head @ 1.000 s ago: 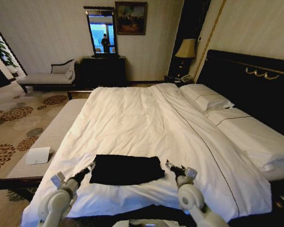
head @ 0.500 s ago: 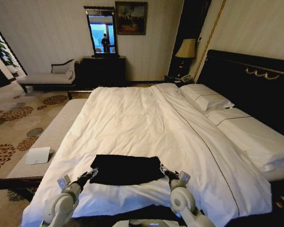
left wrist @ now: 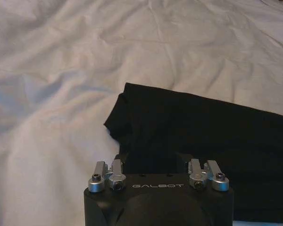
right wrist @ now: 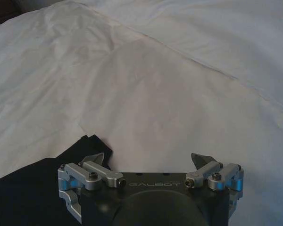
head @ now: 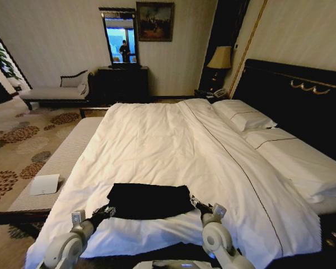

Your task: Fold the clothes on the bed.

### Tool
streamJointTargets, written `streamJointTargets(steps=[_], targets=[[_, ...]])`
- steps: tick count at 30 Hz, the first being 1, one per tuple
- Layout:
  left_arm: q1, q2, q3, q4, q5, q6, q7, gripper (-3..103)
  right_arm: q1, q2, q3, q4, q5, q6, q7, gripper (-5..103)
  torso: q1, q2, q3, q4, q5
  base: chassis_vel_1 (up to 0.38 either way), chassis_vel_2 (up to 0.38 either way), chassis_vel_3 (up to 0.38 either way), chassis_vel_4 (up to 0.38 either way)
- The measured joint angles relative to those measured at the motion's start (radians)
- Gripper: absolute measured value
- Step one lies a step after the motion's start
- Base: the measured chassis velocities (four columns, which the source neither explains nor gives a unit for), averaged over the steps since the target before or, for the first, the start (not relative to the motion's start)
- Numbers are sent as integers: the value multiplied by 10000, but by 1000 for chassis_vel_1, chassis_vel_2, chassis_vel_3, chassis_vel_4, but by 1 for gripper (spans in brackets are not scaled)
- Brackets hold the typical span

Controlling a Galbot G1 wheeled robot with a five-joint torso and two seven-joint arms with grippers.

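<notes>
- Left gripper [head: 107, 211] low at the near-left, arm reaching forward, wrist tilted down; cannot tell how its fingers stand.
- Right gripper [head: 194, 203] low at the near-right, arm reaching forward, fingers [right wrist: 200, 160] spread apart, nothing between them.

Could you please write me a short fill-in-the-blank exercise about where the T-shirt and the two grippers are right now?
1. The T-shirt is ____ in colour.
2. It lies on the bed's ____ duvet.
3. The left gripper and right gripper sit at ____ ends of the shirt.

Missing words: black; white; opposite
</notes>
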Motion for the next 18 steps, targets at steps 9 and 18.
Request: streamJointTargets(steps=[9, 18], targets=[[-136, -64, 12, 396, 276, -251, 136, 28, -2, -23, -5, -14, 39, 5, 39, 100, 0, 0, 0, 0, -1, 0, 0, 0, 0], [132, -40, -259, 483, 385, -522, 407, 1, -15, -101, 92, -88, 183, 14, 92, 100, 0, 0, 0, -1, 0, 0, 0, 0, 0]])
